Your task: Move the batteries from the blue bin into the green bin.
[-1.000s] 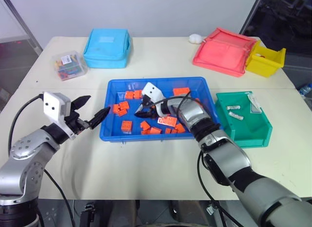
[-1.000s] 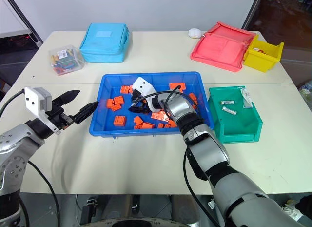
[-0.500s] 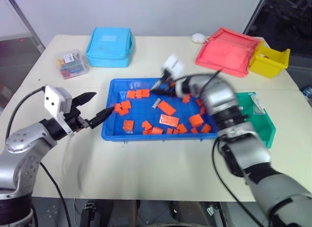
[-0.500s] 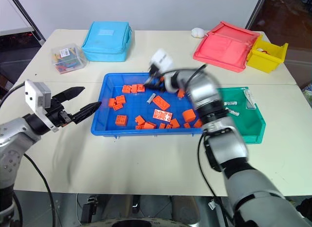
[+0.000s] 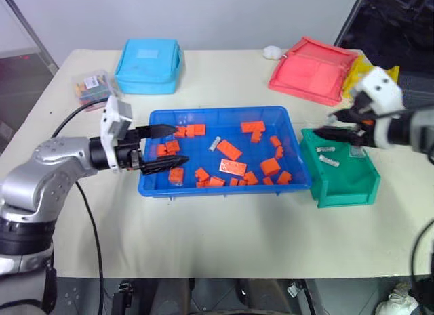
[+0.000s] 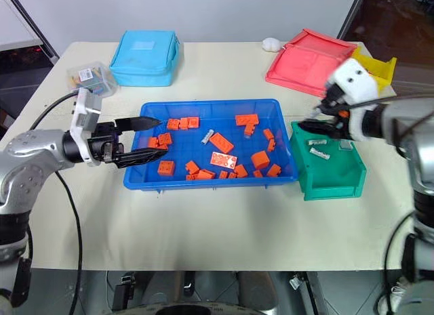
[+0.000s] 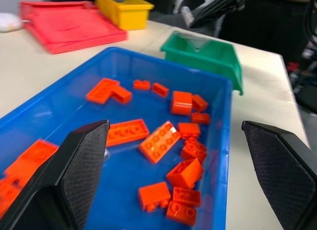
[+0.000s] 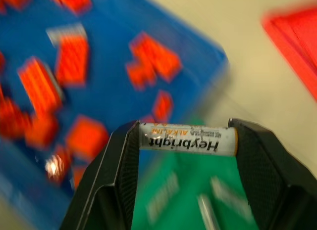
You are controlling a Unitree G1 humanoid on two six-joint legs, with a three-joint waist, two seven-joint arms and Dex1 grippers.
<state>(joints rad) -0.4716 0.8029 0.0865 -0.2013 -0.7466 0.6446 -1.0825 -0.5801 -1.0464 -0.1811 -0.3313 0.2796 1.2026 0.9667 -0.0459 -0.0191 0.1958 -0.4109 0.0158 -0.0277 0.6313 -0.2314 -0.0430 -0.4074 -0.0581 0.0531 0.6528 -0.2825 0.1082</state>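
Table (image 5: 224, 240) carries everything; blue bin (image 5: 224, 190) is the landmark. Green bin (image 5: 346, 193) sits just right of it, w/ a few batteries (image 5: 327, 160) already on its floor. Right gripper (image 5: 342, 133) hangs over green bin's far-left corner, jaws part-closed on one battery (image 8: 187, 139), gripped end to end, long axis spanning the gap; drop spot is directly below, so right arm is the nearer one. Left gripper (image 5: 163, 147) is over blue bin's left edge, jaws wide, holding nothing. Another battery (image 6: 209, 135) lies among orange bricks (image 5: 232, 167).
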